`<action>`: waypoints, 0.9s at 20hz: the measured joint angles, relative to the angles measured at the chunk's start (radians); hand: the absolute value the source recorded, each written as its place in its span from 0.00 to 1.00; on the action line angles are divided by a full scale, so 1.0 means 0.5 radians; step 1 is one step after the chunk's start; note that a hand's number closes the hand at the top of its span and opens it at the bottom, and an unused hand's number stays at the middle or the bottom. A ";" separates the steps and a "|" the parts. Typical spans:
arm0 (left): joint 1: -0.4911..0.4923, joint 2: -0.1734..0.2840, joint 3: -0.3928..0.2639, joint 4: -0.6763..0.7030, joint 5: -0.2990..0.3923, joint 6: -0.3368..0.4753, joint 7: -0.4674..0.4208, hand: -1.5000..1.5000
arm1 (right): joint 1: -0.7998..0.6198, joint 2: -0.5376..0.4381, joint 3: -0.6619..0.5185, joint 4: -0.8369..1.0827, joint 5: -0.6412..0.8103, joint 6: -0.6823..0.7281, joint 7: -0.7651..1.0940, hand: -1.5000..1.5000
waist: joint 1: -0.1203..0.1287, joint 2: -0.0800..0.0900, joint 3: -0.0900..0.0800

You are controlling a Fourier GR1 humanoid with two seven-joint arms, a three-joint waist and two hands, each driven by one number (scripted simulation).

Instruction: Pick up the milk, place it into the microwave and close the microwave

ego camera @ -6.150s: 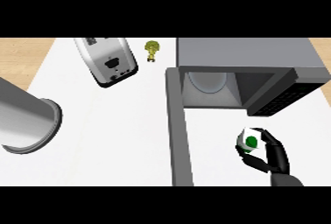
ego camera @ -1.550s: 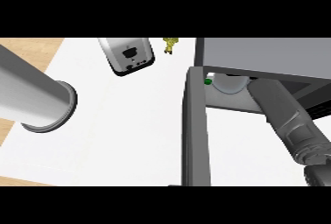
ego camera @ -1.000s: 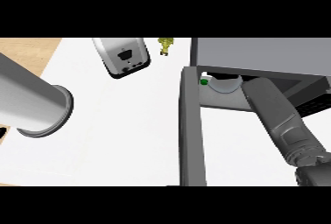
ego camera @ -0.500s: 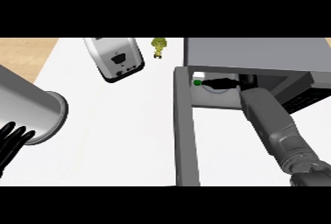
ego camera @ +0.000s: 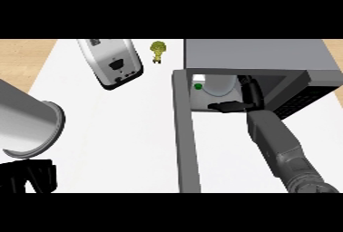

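The milk (ego camera: pixel 198 86), a white carton with a green cap, stands inside the open microwave (ego camera: pixel 258 54) at the left of its cavity, beside the glass turntable (ego camera: pixel 221 86). My right hand (ego camera: pixel 236 106) is in the microwave's mouth, just right of the carton. Its fingers are straight, the thumb points left, and it holds nothing. The microwave door (ego camera: pixel 185 136) hangs open and runs toward the lower edge, left of my right forearm. My left hand (ego camera: pixel 26 177) rests open at the lower left corner.
A silver toaster (ego camera: pixel 110 63) lies at the back left of the white counter (ego camera: pixel 120 136). A small yellow-green object (ego camera: pixel 158 50) stands to the right of it, near the microwave. A large grey cylinder (ego camera: pixel 23 120) fills the left edge.
My right hand has let go of the milk and drawn back a little from it. The left hand has come further into view at the lower left.
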 measured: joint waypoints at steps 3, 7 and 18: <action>0.031 -0.006 -0.152 0.007 -0.089 0.071 -0.034 1.00 | 0.120 0.026 0.015 -0.063 -0.025 0.091 -0.034 0.00 | -0.027 -0.013 -0.002; 0.044 -0.003 -0.314 -0.034 -0.127 0.165 0.025 1.00 | 0.301 0.075 0.068 -0.221 -0.046 0.147 -0.052 0.00 | -0.050 -0.024 -0.003; -0.232 -0.012 -0.743 0.179 -0.524 0.376 -0.042 1.00 | 0.957 0.065 0.227 -0.894 -0.107 0.346 0.056 0.00 | -0.101 -0.037 -0.006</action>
